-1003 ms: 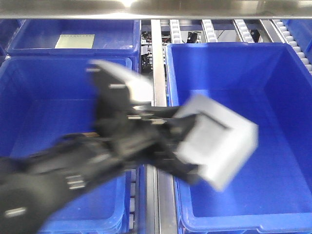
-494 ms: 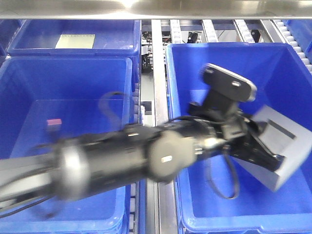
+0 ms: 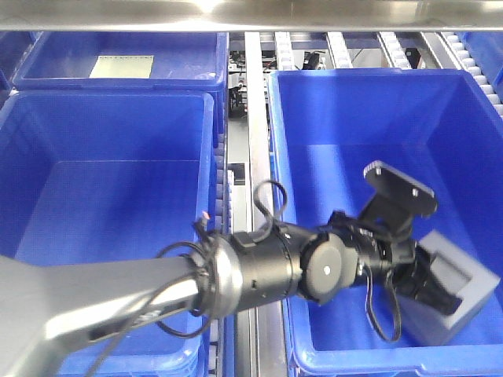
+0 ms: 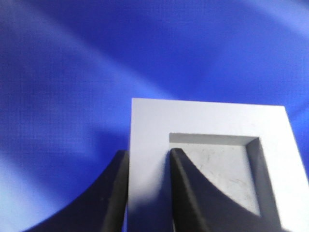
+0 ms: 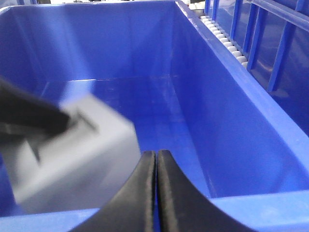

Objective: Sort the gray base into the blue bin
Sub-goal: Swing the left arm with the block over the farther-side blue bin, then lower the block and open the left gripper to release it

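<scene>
1. Gray and matte, the gray base (image 3: 456, 287) now sits low inside the blue bin (image 3: 471, 110) on the right, near its front right corner. A second ago it was held high over the bin's near left part, and half a second ago it was tilted partway down the right side.

2. Over that second the left arm has swung across from the gap between the crates and reached down, so the block has gone from above the rim to well below it. Whether it already rests on the floor of the bin cannot be told from the front view.

3. The left gripper (image 4: 147, 193) is clenched on the gray base: in the left wrist view one dark finger (image 4: 118, 193) lies against the block's outer side and the other stands inside the square recess, pinching the wall between them.

4. The right gripper (image 5: 156, 193) is closed with nothing in it, its two fingers pressed together, and hangs over the near rim of the same bin. Its camera shows the gray block blurred at the left, held by the other arm.

5. Judged from this, the carrying is nearly done. What remains is for the left gripper to let go and lift clear without dragging the block back up by its recess wall.
</scene>
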Available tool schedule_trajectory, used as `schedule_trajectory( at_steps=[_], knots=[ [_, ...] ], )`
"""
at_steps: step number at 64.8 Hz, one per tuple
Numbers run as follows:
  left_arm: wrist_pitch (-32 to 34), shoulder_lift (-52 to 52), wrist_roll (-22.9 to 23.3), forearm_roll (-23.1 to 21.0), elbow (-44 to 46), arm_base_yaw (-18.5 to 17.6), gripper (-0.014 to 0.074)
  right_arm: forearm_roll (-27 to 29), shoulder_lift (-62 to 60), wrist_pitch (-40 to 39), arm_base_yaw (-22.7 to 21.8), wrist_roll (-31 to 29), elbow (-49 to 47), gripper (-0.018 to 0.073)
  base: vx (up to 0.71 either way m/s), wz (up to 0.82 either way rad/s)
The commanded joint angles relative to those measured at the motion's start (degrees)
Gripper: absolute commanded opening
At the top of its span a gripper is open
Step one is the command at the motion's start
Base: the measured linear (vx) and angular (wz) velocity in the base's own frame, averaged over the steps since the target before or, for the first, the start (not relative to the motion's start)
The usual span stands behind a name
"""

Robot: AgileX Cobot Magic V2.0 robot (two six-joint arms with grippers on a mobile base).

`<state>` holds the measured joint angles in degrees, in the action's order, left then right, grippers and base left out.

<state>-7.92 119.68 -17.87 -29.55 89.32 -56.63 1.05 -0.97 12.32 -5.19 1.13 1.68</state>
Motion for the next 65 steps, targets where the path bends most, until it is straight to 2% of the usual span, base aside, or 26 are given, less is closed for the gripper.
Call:
schedule_trajectory(
  at_steps=[1, 12, 20, 42, 48, 59, 65],
  knots=[
    [2.7, -3.0, 0.2, -0.7, 2.3, -0.3, 0.0022, -0.4, -0.1, -3.8, 0.0, -0.4, 0.0, -0.0005, 0.00, 0.00],
    [1.3, -1.1, 0.3, -1.0, 2.3, -0.3, 0.0031, -0.4, -0.1, -3.8, 0.0, -0.4, 0.0, -0.0005, 0.00, 0.00],
    [1.6, -0.9, 0.3, -1.0, 2.3, -0.3, 0.0076, -0.4, -0.1, -3.8, 0.0, -0.4, 0.0, -0.0005, 0.00, 0.00],
    [1.8, -0.9, 0.3, -1.0, 2.3, -0.3, 0.0349, -0.4, -0.1, -3.8, 0.0, -0.4, 0.0, -0.0005, 0.00, 0.00],
    [1.8, -0.9, 0.3, -1.0, 2.3, -0.3, 0.0390, -0.4, -0.1, -3.8, 0.0, -0.4, 0.0, -0.0005, 0.00, 0.00],
    [1.9, -1.3, 0.3, -1.0, 2.3, -0.3, 0.0397, -0.4, -0.1, -3.8, 0.0, -0.4, 0.0, -0.0005, 0.00, 0.00],
    [0.5, -2.7, 0.2, -0.8, 2.3, -0.3, 0.0370, -0.4, -0.1, -3.8, 0.0, -0.4, 0.0, -0.0005, 0.00, 0.00]
  ],
)
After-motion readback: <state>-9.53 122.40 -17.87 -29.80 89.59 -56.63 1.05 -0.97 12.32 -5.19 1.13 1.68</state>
